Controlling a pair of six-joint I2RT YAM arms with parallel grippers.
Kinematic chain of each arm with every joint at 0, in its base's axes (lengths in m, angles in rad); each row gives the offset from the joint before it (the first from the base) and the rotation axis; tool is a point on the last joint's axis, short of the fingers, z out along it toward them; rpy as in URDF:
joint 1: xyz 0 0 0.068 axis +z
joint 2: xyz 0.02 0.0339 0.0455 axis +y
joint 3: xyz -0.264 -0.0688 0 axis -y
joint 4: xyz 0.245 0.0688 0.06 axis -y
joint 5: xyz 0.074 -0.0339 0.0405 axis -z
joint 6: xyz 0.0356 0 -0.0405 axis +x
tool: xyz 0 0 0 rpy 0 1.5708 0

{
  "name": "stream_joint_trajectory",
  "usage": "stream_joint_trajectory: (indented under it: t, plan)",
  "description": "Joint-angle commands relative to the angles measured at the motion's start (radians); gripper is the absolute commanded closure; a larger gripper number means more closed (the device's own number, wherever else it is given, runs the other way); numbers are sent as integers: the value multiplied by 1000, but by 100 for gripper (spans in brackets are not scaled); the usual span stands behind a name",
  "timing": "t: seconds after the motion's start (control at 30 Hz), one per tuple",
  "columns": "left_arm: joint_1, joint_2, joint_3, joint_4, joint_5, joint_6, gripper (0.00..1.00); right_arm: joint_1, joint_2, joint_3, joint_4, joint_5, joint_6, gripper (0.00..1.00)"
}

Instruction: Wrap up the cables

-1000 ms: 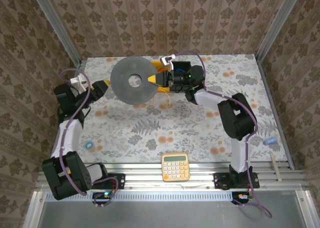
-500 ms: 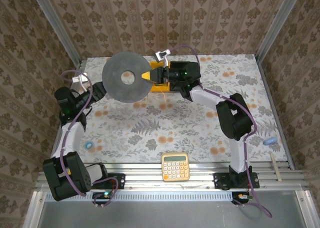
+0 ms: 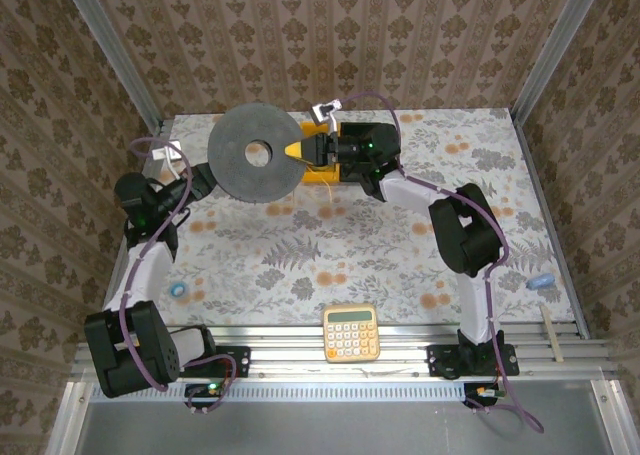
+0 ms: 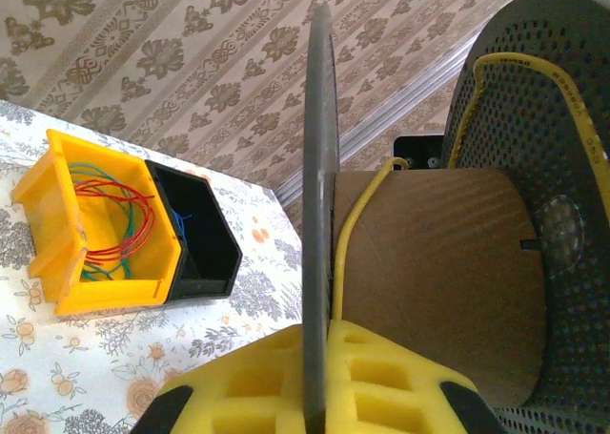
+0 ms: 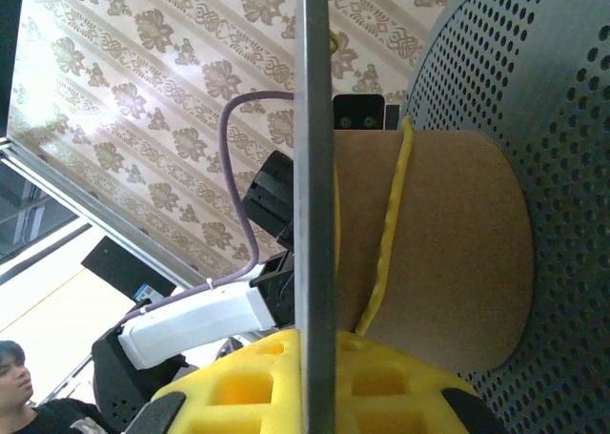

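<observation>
Left gripper point(image 4: 319, 382): we are finding its jaws pinching a flange edge of the grey spool point(image 3: 258, 155) | right gripper point(image 5: 315, 382): jaws likewise pinching a flange edge | yellow cord point(image 5: 391, 224): lying wrapped around the spool's cardboard core point(image 5: 448, 253), between flanges.

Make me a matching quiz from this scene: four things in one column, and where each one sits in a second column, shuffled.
Things:
1. yellow cord
2. calculator
3. red wires
4. grey spool

Places:
A. inside the yellow bin
B. clamped at its rim by the left pincer and right pincer
C. at the near edge of the table
D. lying over the cardboard core

Pairs: 1-D, 2-C, 3-A, 4-B
</observation>
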Motion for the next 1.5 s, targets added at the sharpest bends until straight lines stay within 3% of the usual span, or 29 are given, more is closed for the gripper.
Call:
stream_joint_trajectory:
  t: [0.0,0.2,0.4,0.57,0.83,1.1,1.47]
  plan:
    - [-3,-1,59,-9,-9,1,100,-15,-34,20,-94,82,-112,84]
    - [17,-33,229,-298,-77,98,100,-58,-213,-67,-710,148,-614,46]
    - [35,-23,360,-400,-132,88,100,-113,-331,-189,-843,213,-762,32]
    - [35,-20,413,-431,-217,56,100,-119,-414,-338,-830,344,-795,29]
    - [14,-56,456,-457,-345,16,100,-35,-405,-505,-509,585,-612,28]
    - [-12,-111,426,-488,-459,-13,100,79,-319,-541,-216,821,-555,29]
    - [-49,-146,379,-487,-537,-69,100,125,-205,-425,-163,913,-562,30]
